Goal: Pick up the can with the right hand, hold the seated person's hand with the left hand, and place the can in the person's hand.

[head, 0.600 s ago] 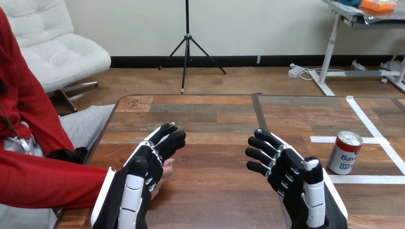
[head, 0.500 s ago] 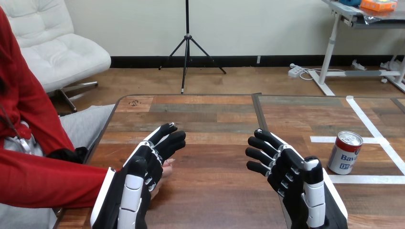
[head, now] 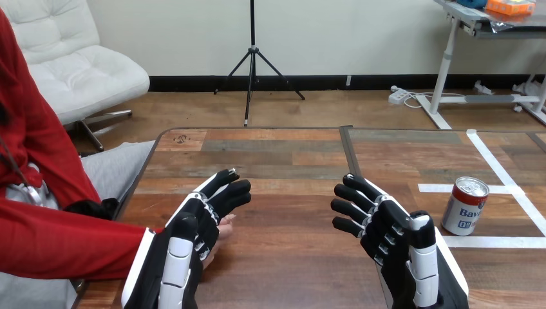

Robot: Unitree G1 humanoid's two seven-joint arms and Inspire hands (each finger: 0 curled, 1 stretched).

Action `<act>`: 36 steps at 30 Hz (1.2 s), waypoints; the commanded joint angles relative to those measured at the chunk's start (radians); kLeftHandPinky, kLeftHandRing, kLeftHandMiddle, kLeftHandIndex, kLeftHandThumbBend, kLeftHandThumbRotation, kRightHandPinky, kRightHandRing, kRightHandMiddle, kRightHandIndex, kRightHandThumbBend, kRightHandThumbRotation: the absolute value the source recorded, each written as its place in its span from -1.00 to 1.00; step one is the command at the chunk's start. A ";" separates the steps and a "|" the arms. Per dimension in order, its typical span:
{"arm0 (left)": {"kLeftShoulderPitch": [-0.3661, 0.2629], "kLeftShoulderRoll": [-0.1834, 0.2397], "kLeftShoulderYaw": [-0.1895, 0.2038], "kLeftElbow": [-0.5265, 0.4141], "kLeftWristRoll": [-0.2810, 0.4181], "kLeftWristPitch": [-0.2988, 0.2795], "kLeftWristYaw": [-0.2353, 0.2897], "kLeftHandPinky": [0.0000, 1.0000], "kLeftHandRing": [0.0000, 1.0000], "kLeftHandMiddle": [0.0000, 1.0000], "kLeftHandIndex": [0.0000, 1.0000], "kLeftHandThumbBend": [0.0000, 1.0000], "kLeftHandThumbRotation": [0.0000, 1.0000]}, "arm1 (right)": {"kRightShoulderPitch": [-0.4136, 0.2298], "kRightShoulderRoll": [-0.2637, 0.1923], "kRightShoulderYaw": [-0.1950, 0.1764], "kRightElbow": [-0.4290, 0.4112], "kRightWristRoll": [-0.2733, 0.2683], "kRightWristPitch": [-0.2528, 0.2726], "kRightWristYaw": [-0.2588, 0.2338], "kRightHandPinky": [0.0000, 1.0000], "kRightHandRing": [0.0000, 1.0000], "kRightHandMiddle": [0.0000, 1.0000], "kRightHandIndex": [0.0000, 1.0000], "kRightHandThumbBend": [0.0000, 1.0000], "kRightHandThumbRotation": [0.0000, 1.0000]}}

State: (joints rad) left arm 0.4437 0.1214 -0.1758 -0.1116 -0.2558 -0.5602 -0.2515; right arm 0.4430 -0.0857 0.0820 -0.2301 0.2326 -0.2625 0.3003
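Your left hand [head: 205, 215] sits lower left of centre, open, fingers stretched forward over the person's hand [head: 226, 223]. Only a sliver of that hand peeks out at its right edge and the rest is hidden underneath, so you cannot tell whether the two touch, and no curl round it shows. The red sleeve [head: 64, 241] comes in from the left edge and disappears behind your left hand.

Your right hand [head: 376, 222], lower right of centre, is open too, fingers loosely spread and holding nothing. Its wrist is cut off by the bottom edge.

The red-and-white cylindrical metal can [head: 465, 206] stands upright on the brown wooden plank surface [head: 283, 161] at the right. It is near your right hand but apart from it, between white tape strips [head: 499, 168].
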 commanded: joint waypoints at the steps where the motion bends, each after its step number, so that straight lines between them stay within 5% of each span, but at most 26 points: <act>1: -0.023 -0.028 0.013 -0.018 -0.004 -0.024 -0.007 0.84 0.66 0.63 0.65 0.31 1.00 | -0.036 0.004 -0.003 -0.031 0.003 -0.022 0.003 0.66 0.71 0.74 0.71 0.89 1.00; 19: -0.024 -0.029 0.015 -0.024 -0.004 -0.012 0.000 0.83 0.68 0.63 0.65 0.31 1.00 | -0.058 0.003 -0.006 -0.021 -0.002 -0.007 -0.002 0.64 0.70 0.73 0.70 0.86 1.00; 36: -0.037 -0.026 0.010 -0.012 -0.013 -0.006 -0.011 0.59 0.62 0.63 0.65 0.29 1.00 | -0.334 -0.085 -0.086 0.225 -0.078 -0.018 0.009 0.58 0.72 0.75 0.74 0.93 1.00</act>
State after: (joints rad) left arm 0.4448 0.1216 -0.1776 -0.1116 -0.2631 -0.5600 -0.2529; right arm 0.3134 -0.1215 0.0460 -0.1160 0.1864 -0.2623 0.3087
